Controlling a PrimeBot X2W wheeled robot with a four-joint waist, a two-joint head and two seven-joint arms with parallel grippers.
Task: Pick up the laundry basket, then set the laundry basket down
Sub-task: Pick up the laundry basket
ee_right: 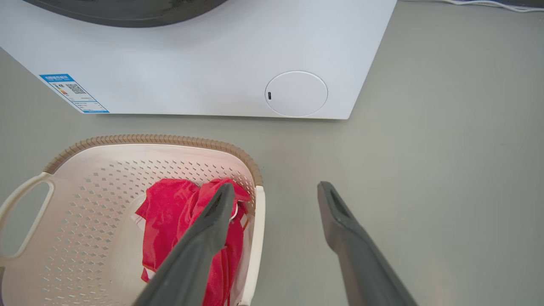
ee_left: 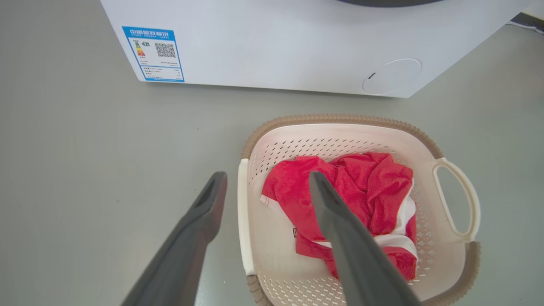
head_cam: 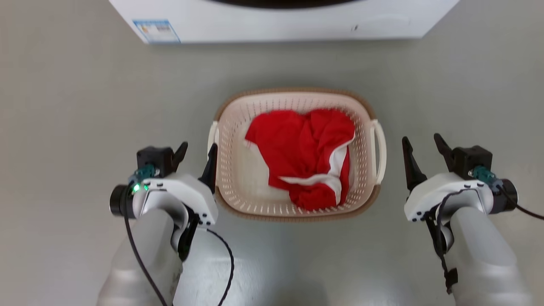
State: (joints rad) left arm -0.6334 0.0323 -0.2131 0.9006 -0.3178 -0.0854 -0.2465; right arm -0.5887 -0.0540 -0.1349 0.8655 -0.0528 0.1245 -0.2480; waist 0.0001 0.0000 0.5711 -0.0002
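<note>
My left gripper (head_cam: 198,148) and right gripper (head_cam: 421,139) gape empty beside the laundry basket (head_cam: 297,92), frame centre; uneven grips could tip it.

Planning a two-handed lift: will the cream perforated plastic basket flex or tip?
The cream perforated plastic basket likely stays stiff: moulded walls, thick rim. Probably light and balanced: just one crumpled red-and-white cloth lies near its middle.

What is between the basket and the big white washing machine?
Just bare grey floor separates the laundry basket from the washer, as the head view shows.
</note>
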